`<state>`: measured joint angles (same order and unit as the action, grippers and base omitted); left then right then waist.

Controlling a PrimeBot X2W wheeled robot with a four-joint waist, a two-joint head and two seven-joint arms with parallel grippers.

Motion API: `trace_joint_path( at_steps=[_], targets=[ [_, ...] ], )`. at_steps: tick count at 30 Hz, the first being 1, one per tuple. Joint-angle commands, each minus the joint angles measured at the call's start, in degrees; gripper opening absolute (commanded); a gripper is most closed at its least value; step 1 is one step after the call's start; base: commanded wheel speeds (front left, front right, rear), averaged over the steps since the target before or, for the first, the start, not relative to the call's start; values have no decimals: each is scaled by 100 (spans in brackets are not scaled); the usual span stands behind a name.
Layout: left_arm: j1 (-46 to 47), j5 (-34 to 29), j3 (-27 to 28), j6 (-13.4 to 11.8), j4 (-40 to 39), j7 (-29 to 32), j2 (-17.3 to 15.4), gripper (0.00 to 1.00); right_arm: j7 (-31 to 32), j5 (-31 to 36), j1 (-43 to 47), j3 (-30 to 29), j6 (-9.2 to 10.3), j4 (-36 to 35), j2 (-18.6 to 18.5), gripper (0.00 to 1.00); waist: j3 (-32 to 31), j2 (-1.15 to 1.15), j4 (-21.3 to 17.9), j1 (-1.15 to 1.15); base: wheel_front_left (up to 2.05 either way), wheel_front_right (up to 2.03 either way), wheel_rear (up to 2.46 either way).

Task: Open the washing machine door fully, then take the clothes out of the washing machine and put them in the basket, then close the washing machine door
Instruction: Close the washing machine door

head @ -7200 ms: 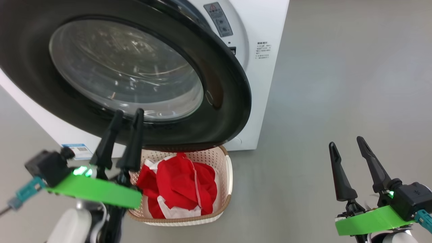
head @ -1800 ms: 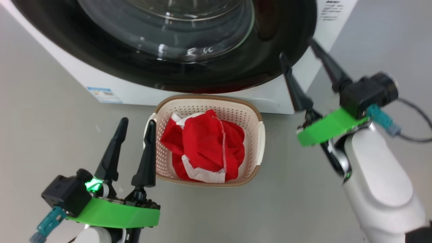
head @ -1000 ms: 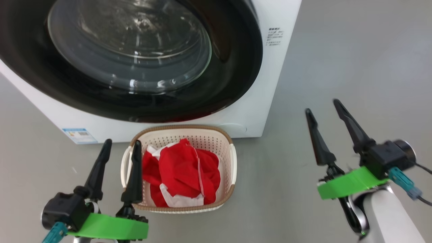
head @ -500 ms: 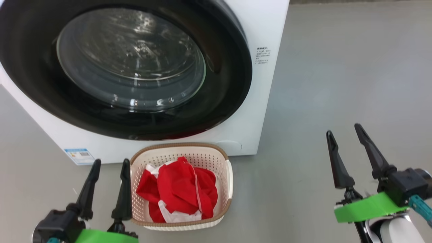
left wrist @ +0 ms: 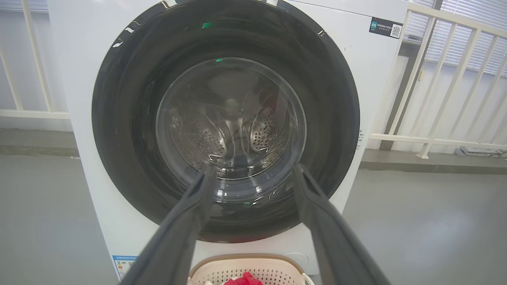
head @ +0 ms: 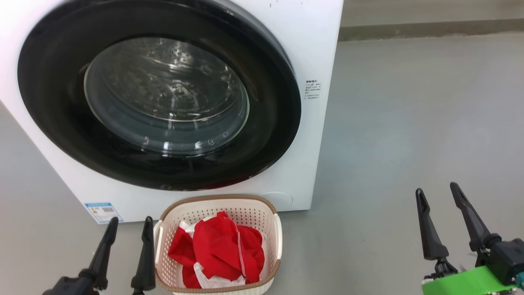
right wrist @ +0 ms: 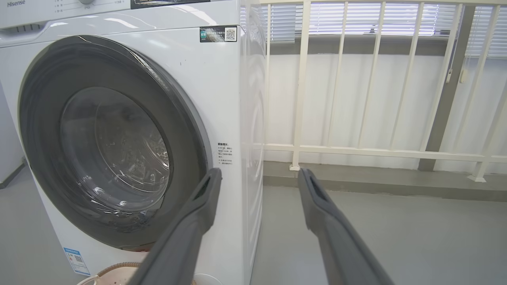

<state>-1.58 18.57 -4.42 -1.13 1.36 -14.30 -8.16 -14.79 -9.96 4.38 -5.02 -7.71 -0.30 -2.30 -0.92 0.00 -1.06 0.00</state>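
The washing machine door (head: 166,96) appears shut, flush with the front of the washing machine (head: 319,49). The clothes (head: 217,254) lie heaped in the basket (head: 213,199), on the floor (head: 409,123) just before the machine's lower front edge. Left tool (head: 131,220) and right tool (head: 436,188): both released, empty. Clothes: judged soft, light, limp; pinch a bunched fold. Door: rigid, glossy; press the rim, not the glass.

**Both grippers wide open, nothing in them**

Left gripper (head: 131,223) sits low at the bottom left, its two dark fingers (head: 144,262) pointing up and spread apart, the base cut off by the frame edge. Right gripper (head: 436,190) is at the bottom right, also splayed and leaning a bit left, with its green mount (head: 462,283) and black wrist block (head: 505,256) showing below
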Motion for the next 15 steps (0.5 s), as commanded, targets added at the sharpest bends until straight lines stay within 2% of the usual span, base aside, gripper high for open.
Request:
trace_joint_path(
  at_steps=[1,15],
  targets=[
    [70,-89,231,24,-122,-70,-55,100,-21,-58,-36,81,22,-187,-58,100,-67,0,-28,0,0,0,0],
    [-221,-315,365,117,12,-70,3,100,-21,-119,414,-153,22,-374,-58,100,-241,0,-117,0,0,0,0]
  ],
)
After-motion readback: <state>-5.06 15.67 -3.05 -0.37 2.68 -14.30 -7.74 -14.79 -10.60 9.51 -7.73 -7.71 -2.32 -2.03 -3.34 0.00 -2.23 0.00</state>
